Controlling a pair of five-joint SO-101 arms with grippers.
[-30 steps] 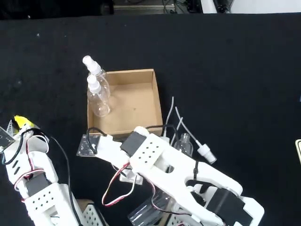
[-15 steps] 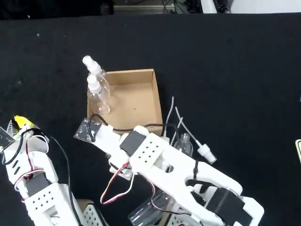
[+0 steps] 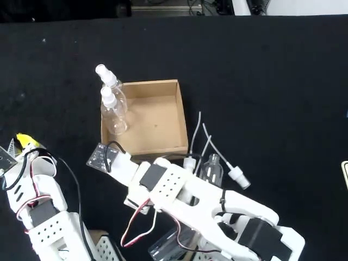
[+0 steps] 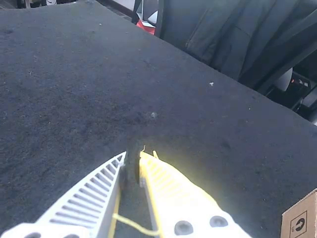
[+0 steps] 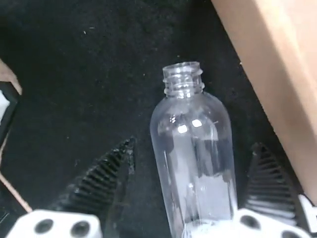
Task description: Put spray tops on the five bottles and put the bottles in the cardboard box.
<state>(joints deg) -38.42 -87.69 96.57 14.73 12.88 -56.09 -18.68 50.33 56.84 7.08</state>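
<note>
Edged slightly toward cardboard box (image 3: 179, 117), my R arm (image 3: 179, 190) lines up. L pincer (image 4: 132, 156): tips together, idle over table (image 4: 99, 74). R pincer (image 5: 193, 146): spread wide, straddling uncapped bottle (image 5: 190, 129), neck pointing straight ahead; box wall just outside R finger.

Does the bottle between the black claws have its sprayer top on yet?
No, it's off. The bottle shows a bare threaded neck, open at the mouth.
</note>
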